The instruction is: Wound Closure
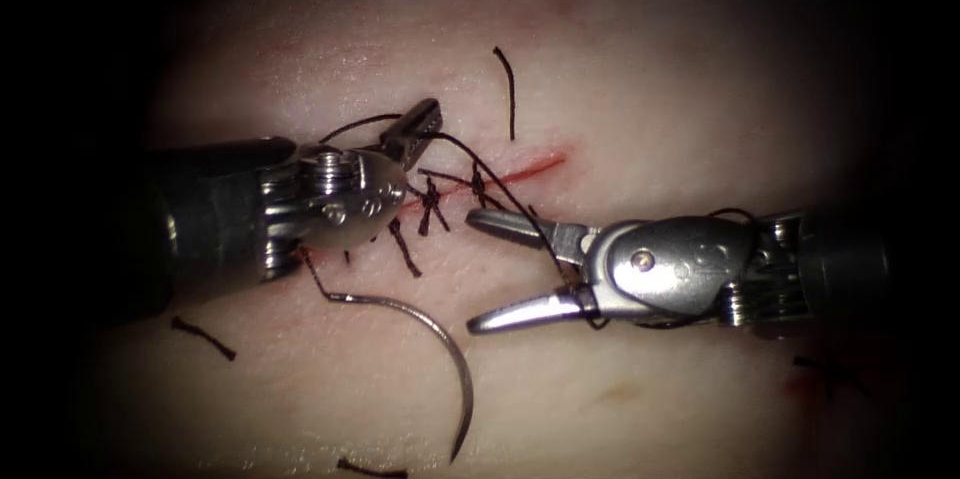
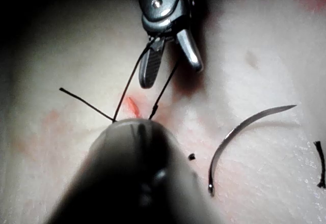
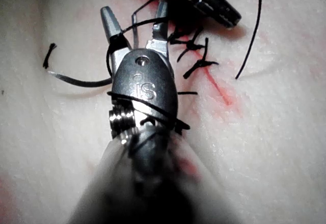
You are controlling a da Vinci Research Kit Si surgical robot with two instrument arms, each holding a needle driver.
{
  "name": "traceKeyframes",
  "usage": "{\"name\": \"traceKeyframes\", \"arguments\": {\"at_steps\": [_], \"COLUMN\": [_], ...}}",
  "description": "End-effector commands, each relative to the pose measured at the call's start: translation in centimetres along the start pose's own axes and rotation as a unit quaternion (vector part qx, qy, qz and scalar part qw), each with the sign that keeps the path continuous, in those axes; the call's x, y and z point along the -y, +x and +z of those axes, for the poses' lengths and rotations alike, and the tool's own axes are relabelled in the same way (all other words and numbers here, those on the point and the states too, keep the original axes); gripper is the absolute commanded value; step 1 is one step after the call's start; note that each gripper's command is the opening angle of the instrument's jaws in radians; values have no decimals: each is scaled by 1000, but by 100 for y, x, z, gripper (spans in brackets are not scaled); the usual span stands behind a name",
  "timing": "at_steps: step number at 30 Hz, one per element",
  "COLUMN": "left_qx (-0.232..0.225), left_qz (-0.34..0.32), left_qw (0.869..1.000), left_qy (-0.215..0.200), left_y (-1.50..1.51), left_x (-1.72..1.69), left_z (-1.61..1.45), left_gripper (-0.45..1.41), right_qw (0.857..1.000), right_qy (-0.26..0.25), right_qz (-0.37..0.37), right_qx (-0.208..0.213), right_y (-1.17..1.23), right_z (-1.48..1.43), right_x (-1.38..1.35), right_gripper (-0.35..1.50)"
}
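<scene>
The tissue [image 1: 620, 69] has a cut [image 1: 535, 166] marked by a thin red line, with dark thread knots [image 1: 431, 201] tied across its left part. My left tool [image 1: 420, 127] reaches in from the left, its jaws shut on the thread [image 1: 465, 147] just above the knots. From there the thread runs down to my right tool [image 1: 475, 271], whose jaws stand open below the cut, and wraps around its jaws and wrist [image 3: 135, 12]. The curved needle [image 1: 440, 339] lies loose on the tissue below both tools, held by neither and not in the tissue [image 2: 244, 127].
Cut ends of thread lie on the tissue: one above the cut [image 1: 508, 94], one at lower left [image 1: 203, 336], one by the needle's tip [image 1: 370, 468]. Red fluid stains the tissue at far right [image 1: 815, 379].
</scene>
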Motion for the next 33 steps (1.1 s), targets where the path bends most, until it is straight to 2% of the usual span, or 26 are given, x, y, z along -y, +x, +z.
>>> {"name": "traceKeyframes", "arguments": {"at_steps": [1, 7, 14, 24, 31, 33], "left_qx": [-1, -1, -3, -17, -18, -18], "left_qz": [-1, 1, 5, 0, -6, -7], "left_qw": [1000, 1000, 1000, 1000, 999, 1000], "left_qy": [-1, -7, -14, -24, -25, -25], "left_y": [2, -3, 6, 32, 47, 50], "left_x": [-7, -39, -70, -69, -62, -63], "left_z": [5, -13, -47, -87, -100, -104], "left_gripper": [-45, -45, -45, -45, -45, -45], "right_qw": [1000, 998, 995, 988, 975, 968], "right_qy": [-5, -40, -72, -153, -223, -246], "right_qz": [3, 12, 12, 8, -4, -14], "right_qx": [-12, -48, -62, -24, 21, 47], "right_y": [-1, 13, 10, -1, -4, -4], "right_z": [3, -4, -2, -3, -1, 0], "right_x": [0, -14, -18, -27, -33, -35], "right_gripper": [36, 34, 36, 36, 39, 41]}}
